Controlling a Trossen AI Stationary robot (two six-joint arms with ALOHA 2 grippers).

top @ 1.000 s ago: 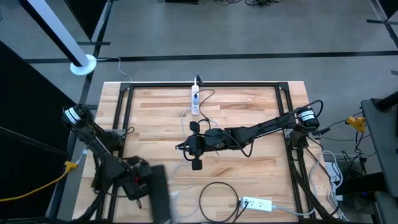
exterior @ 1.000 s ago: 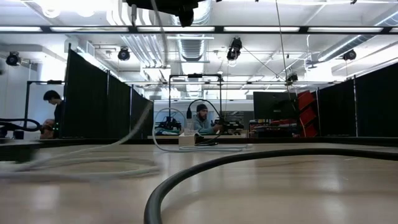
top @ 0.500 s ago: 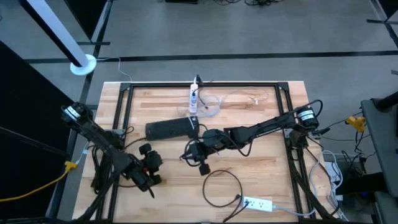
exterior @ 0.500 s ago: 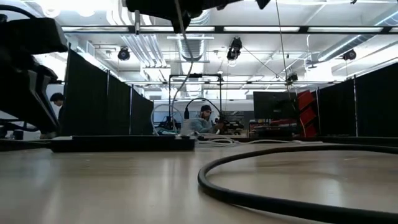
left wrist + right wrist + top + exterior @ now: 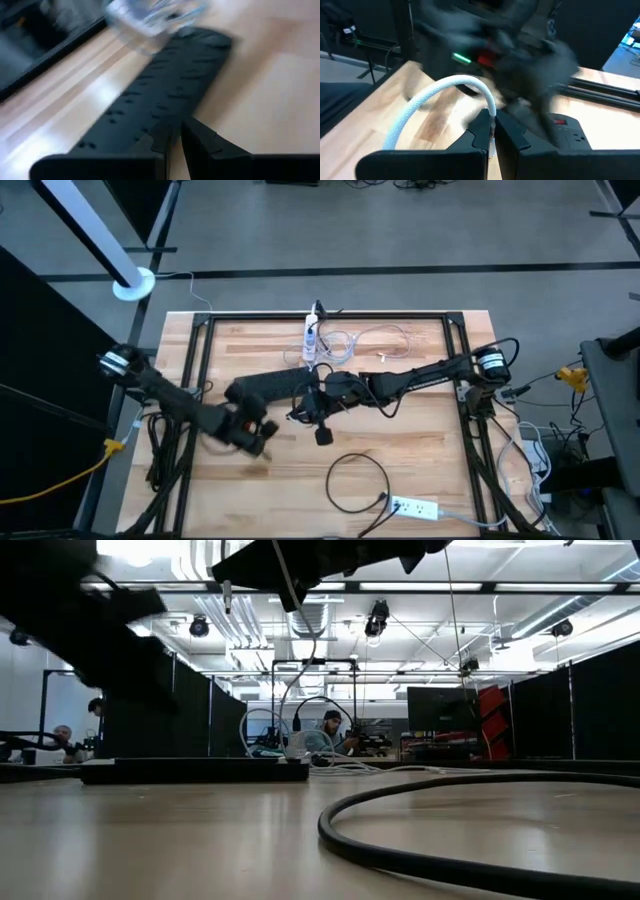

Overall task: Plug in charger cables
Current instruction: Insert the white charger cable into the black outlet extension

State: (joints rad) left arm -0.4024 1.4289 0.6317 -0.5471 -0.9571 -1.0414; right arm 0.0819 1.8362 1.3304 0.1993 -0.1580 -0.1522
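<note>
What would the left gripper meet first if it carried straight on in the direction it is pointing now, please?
Most likely the black power strip. In the left wrist view the left gripper, fingers nearly closed, points along the strip lying just ahead on the table. How high the fingertips sit above it is unclear.

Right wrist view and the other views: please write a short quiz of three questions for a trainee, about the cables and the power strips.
1. True or false: the right gripper has its jaws shut on a white cable.
2. The power strip before the left gripper is: A white, B black, C yellow.
3. Fill in: the black cable loop lies beside a second strip; its colour is ___.
Key: 1 true; 2 B; 3 white.
</note>
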